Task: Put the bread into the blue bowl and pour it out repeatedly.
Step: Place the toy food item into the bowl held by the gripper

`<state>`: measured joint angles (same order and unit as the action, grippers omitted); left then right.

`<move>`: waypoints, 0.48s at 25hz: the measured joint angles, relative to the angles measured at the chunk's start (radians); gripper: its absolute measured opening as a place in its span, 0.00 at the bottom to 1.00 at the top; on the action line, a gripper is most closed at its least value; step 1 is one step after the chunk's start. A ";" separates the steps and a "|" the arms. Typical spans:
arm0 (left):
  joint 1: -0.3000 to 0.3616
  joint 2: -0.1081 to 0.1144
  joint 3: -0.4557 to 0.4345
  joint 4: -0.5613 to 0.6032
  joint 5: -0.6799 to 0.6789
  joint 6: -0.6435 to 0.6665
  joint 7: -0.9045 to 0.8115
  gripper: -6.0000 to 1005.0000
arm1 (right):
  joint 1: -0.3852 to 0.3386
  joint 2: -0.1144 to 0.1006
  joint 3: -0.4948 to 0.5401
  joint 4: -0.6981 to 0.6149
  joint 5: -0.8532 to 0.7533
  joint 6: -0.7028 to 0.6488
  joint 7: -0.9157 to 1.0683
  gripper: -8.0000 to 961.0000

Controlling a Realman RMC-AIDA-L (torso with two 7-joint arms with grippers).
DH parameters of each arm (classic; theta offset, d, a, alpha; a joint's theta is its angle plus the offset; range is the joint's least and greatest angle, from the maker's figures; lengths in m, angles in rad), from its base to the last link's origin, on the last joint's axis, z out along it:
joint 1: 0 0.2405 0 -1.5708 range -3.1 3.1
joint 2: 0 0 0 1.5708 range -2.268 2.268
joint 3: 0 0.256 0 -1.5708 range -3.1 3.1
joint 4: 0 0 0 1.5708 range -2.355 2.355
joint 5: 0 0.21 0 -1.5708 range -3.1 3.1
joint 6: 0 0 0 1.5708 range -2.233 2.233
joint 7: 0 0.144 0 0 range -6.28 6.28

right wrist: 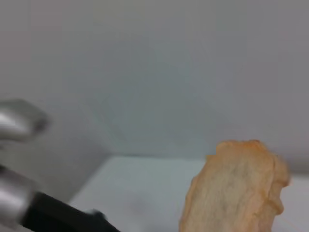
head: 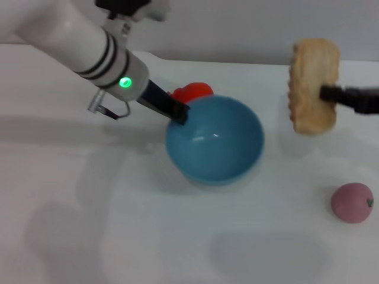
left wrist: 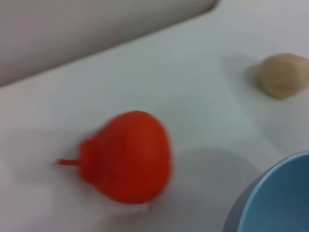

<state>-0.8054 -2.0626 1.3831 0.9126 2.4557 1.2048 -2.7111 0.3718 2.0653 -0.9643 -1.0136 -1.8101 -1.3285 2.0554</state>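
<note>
The blue bowl (head: 214, 141) sits empty near the table's middle, tipped a little; its rim also shows in the left wrist view (left wrist: 275, 198). My left gripper (head: 179, 113) is shut on the bowl's rim at its far left side. The bread (head: 312, 86), a golden-tan slab, hangs upright in the air to the right of the bowl, with my right gripper (head: 327, 93) shut on its right edge. The right wrist view shows the bread (right wrist: 236, 188) close up, with the left arm farther off.
A red pear-shaped toy (head: 192, 92) (left wrist: 126, 157) lies just behind the bowl. A pink round fruit (head: 352, 202) rests at the front right. The beige end of the held bread is also seen by the left wrist.
</note>
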 joint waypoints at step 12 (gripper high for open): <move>-0.077 -0.005 0.032 -0.094 -0.119 0.003 -0.002 0.02 | 0.068 0.008 -0.191 -0.012 0.042 -0.051 -0.264 0.12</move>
<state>-0.8826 -2.0677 1.4153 0.8184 2.3366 1.2079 -2.7133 0.4393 2.0732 -1.1556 -1.0252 -1.7682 -1.3792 1.7912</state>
